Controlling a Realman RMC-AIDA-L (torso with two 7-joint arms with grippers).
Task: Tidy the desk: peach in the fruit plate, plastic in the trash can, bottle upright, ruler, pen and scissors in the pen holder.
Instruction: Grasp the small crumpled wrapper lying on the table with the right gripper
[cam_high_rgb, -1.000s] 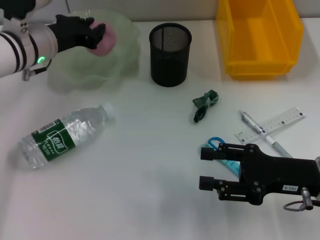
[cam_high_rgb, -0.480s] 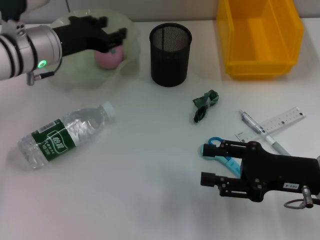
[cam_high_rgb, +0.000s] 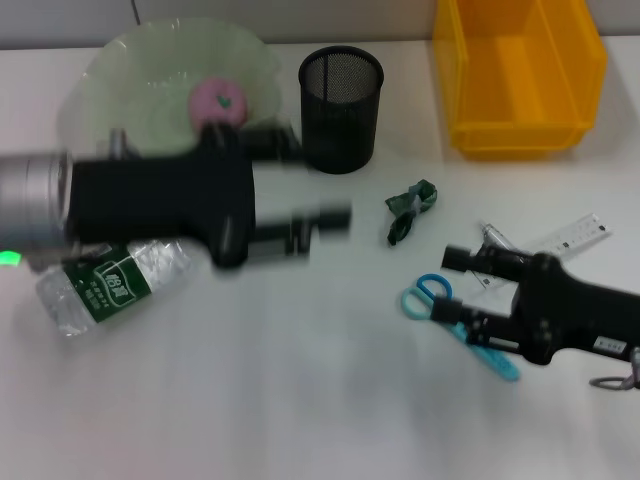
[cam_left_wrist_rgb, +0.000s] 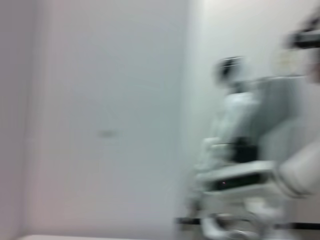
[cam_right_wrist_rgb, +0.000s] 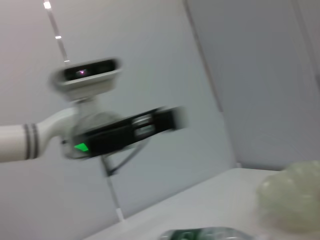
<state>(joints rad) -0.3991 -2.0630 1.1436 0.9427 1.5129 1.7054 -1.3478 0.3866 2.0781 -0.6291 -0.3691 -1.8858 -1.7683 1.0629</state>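
With the pink peach (cam_high_rgb: 219, 102) in the pale green plate (cam_high_rgb: 120, 85), note your right gripper (cam_high_rgb: 478, 290), jaws apart and empty, directly over the blue-handled scissors (cam_high_rgb: 458, 322) at lower right, lying diagonally; left gripper (cam_high_rgb: 305, 190) state unclear.

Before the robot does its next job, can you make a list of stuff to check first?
1. Peach in the fruit plate: ok, it sits inside the green plate.
2. Bottle upright: not ok, it lies on its side, partly under the left gripper.
3. Left gripper empty: ok, its fingers are open with nothing between them.
4. Scissors in the pen holder: not ok, they lie on the desk by the open right gripper.
5. Ruler and pen put away: not ok, both lie on the desk.
6. Plastic scrap binned: not ok, it lies on the desk.
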